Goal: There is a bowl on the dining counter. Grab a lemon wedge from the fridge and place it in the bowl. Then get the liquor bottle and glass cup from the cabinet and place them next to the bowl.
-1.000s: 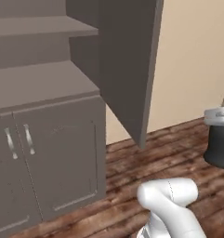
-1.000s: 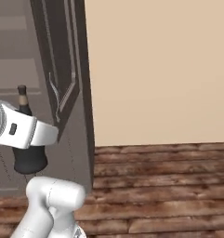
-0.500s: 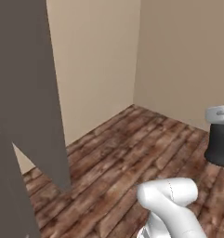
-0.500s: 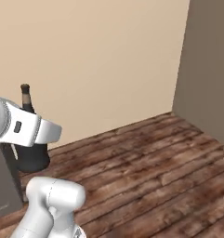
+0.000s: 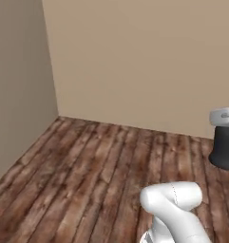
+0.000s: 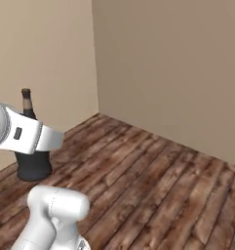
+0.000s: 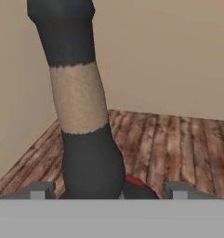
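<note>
Left base view: the arm's white elbow rises at the lower right over a bare wood-plank floor (image 5: 97, 161), with two beige walls meeting in a corner. At the right edge, a dark rounded body under a grey-white band of the arm is probably the liquor bottle (image 5: 225, 149) carried at the hand.

Right base view: the liquor bottle (image 6: 32, 146) stands upright, its narrow capped neck rising above the white forearm link that crosses in front of it and its round dark body showing below. It hangs at the arm's far end over the floor (image 6: 153, 185), not on any table or shelf.

Hand view: the tool (image 7: 106, 190) shows as two grey fingertips (image 7: 39, 190) spread wide, one on either side of the frame's bottom. The liquor bottle (image 7: 81, 116) sits directly between them, close to the camera, with its beige label band at mid-frame. Its long axis stands upright, across the tool's pointing direction, tilted slightly toward the left finger. Judging by this, the tool is clasping the bottle's wide body with its jaws well apart.

The dining counter is not ahead of the tool. The coming move likely turns on keeping the bottle upright between the fingers while the base carries it there.
</note>
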You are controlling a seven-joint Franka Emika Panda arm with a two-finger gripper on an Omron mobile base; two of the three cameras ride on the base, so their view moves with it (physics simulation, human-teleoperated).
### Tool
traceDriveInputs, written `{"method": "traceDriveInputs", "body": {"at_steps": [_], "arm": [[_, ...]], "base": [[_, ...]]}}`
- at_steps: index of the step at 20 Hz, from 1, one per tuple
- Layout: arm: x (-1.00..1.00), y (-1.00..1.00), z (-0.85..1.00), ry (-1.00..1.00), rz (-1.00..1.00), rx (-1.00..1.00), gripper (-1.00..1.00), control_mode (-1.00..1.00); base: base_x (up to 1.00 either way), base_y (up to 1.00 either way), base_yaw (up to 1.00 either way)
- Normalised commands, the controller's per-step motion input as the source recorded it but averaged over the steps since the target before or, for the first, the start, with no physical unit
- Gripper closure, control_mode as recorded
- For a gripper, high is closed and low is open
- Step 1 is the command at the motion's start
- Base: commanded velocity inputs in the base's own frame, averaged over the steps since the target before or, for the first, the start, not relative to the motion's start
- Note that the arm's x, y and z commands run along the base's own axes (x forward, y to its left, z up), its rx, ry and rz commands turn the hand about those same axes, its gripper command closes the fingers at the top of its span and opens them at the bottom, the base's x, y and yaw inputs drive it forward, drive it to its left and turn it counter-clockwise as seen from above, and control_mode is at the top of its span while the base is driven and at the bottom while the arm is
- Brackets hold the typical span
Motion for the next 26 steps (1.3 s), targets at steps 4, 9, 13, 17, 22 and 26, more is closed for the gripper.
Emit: {"method": "traceDriveInputs", "body": {"at_steps": [4, 9, 13, 17, 22, 26], "arm": [[0.0, 0.0, 0.0, 0.0, 0.0, 0.0, 1.0, 1.0], [0.0, 0.0, 0.0, 0.0, 0.0, 0.0, 1.0, 1.0], [0.0, 0.0, 0.0, 0.0, 0.0, 0.0, 1.0, 1.0], [0.0, 0.0, 0.0, 0.0, 0.0, 0.0, 1.0, 1.0], [0.0, 0.0, 0.0, 0.0, 0.0, 0.0, 1.0, 1.0], [0.0, 0.0, 0.0, 0.0, 0.0, 0.0, 1.0, 1.0]], "base": [[0.66, -0.01, -0.63], [0.69, -0.03, -0.65], [0.65, -0.05, -0.71], [0.63, -0.05, -0.72], [0.66, -0.04, -0.72], [0.73, 0.0, -0.72]]}}
